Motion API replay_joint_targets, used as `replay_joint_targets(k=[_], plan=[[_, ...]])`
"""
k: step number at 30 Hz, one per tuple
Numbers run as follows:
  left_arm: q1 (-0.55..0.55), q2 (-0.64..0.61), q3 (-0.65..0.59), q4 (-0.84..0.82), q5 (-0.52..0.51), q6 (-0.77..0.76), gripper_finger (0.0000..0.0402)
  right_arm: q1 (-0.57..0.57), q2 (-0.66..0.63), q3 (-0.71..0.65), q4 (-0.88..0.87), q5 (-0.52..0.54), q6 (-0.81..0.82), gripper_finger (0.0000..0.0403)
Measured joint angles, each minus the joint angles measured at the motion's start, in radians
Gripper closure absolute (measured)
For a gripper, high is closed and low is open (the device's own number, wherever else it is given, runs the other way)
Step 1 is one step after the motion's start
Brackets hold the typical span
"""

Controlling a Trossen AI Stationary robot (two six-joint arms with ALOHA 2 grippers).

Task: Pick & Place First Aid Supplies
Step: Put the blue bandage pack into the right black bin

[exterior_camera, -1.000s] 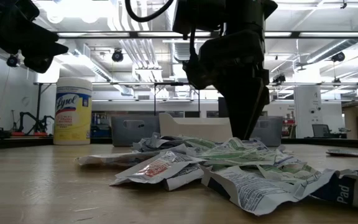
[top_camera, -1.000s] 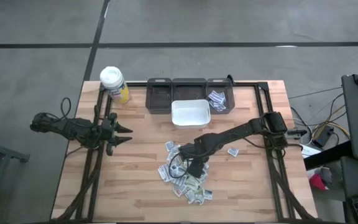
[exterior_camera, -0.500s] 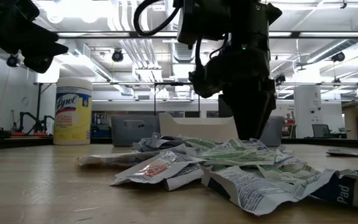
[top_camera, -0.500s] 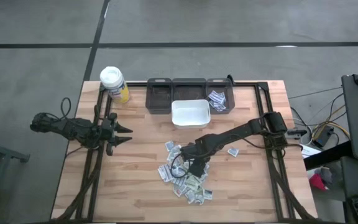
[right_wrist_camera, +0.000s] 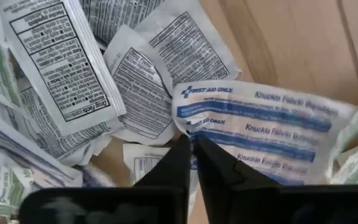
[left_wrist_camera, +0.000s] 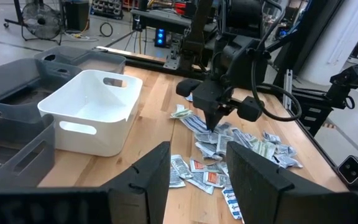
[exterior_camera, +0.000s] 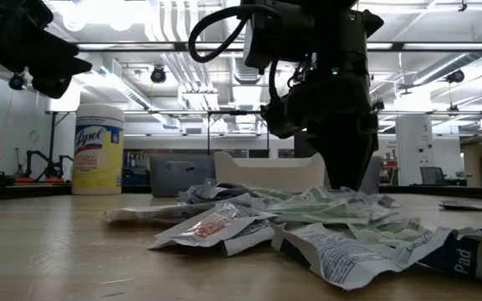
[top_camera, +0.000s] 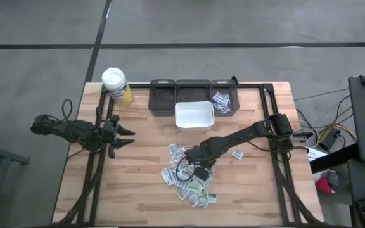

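The first aid supplies lie as a loose pile of small flat packets (top_camera: 189, 177) on the wooden table, also seen in the low view (exterior_camera: 308, 221) and the left wrist view (left_wrist_camera: 229, 140). My right gripper (top_camera: 198, 171) points straight down into the pile, shut on a packet with blue print (right_wrist_camera: 260, 127) that lies on top of other packets. My left gripper (top_camera: 124, 136) hangs open above the table's left side, far from the pile, with nothing between its fingers (left_wrist_camera: 142, 180). My right gripper (right_wrist_camera: 192, 146) pinches the blue-printed packet between its two fingertips at the packet's edge near one end (right_wrist_camera: 188, 127). The fingers come from above, pointing down. The packet lies flat on the pile, its other end resting on the packets beneath.
A white bin (top_camera: 194, 115) stands beyond the pile. Behind it is a row of grey bins (top_camera: 170, 98), the right one holding a few packets (top_camera: 221, 101). A yellow bottle with a white lid (top_camera: 116, 85) stands at the far left corner. One packet (top_camera: 237, 154) lies apart, right of the pile.
My right gripper has sunk a little onto the pile and its fingers have shut on the blue-printed packet. The pile has stayed where it was.
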Motion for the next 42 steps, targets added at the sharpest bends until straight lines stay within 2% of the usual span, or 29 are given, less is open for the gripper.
replay_joint_targets(k=[9,20,24,30,32,35,42], plan=[[0.000,0.000,0.000,0.000,-0.005,-0.015,0.0241,0.000,-0.076,0.000,-0.009,-0.060,-0.044,0.0394],[0.000,0.000,0.000,0.004,-0.006,-0.023,0.0241,-0.015,-0.246,0.000,-0.004,-0.052,-0.245,0.0394],[0.000,0.000,0.000,0.014,-0.007,-0.024,0.0241,-0.035,-0.310,0.000,-0.012,0.075,-0.252,0.0394],[0.000,0.000,0.000,0.014,-0.007,-0.047,0.0241,-0.081,-0.401,0.000,-0.187,0.477,-0.222,0.0394],[0.000,0.000,0.000,0.014,-0.007,-0.049,0.0241,-0.113,-0.424,0.000,-0.243,0.562,-0.231,0.0394],[0.000,0.000,0.000,0.014,-0.007,-0.052,0.0241,-0.181,-0.449,0.000,-0.283,0.601,-0.332,0.0394],[0.000,0.000,0.000,0.015,-0.007,-0.052,0.0241,-0.392,-0.456,0.000,-0.268,0.598,-0.743,0.0394]])
